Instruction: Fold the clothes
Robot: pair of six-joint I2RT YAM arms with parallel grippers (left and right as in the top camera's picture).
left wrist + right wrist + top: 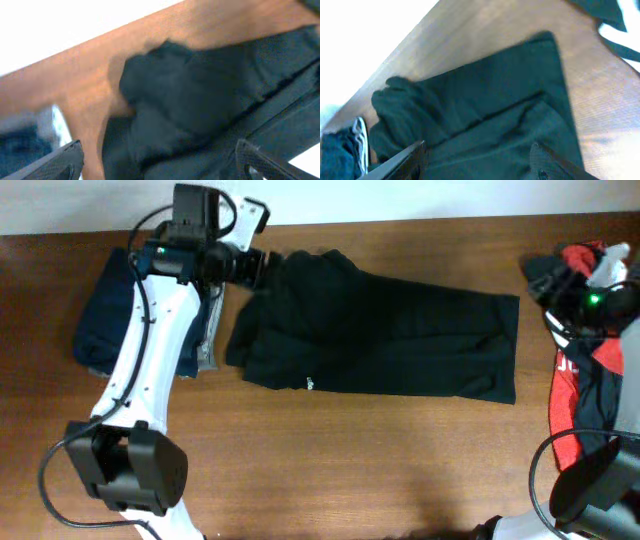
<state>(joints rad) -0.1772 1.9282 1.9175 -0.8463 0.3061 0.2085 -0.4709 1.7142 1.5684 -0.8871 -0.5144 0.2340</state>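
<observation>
A large black shirt (380, 330) lies flat in a wide folded shape mid-table, with a small white logo (308, 384) near its front edge. My left gripper (266, 267) hovers over the shirt's bunched top-left corner. In the left wrist view its fingers (159, 148) are wide open, with the black fabric (200, 85) beneath and nothing held. My right gripper (552, 277) is at the far right, just off the shirt's right edge. It is open and empty (479, 148) and looks across the shirt (485, 95).
A folded navy garment (100, 320) lies at the left under my left arm, with a grey-white item (207, 340) beside it. A pile of red and black clothes (575, 380) sits at the right edge under my right arm. Bare wooden table (350, 470) is in front.
</observation>
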